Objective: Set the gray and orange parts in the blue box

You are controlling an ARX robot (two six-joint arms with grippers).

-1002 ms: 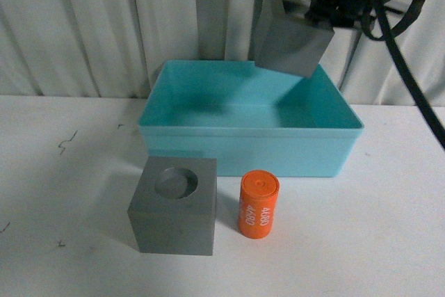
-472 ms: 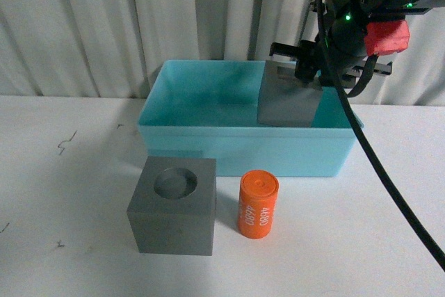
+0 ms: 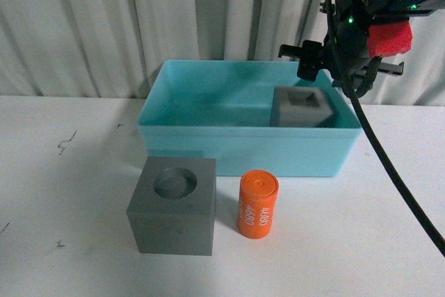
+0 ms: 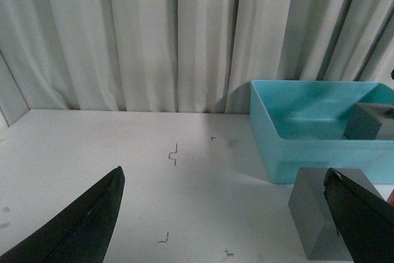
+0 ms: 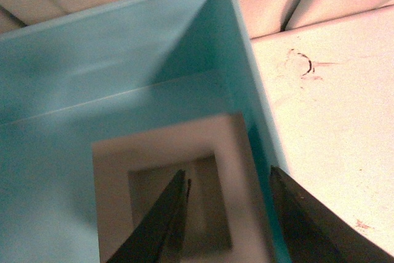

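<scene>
The gray cube with the square recess (image 3: 301,107) rests inside the blue box (image 3: 243,145) at its right end; it also shows in the right wrist view (image 5: 178,183) and the left wrist view (image 4: 368,121). My right gripper (image 3: 341,67) hangs open just above it, empty; in its wrist view (image 5: 228,220) one finger is over the recess and the other beside the box wall (image 5: 255,109). The gray cube with the round recess (image 3: 174,204) and the orange cylinder (image 3: 258,204) stand on the table in front of the box. My left gripper (image 4: 225,223) is open and empty, well above the table left of that cube (image 4: 326,210).
A white table (image 3: 69,172) with small dark marks (image 4: 173,154) carries everything. White curtains (image 3: 139,26) hang behind. The right arm's black cable (image 3: 400,179) trails down the right side.
The right gripper lowered the square-recess cube into the box, let it go and opened; the cube now rests on the box floor. The other parts have not moved.
</scene>
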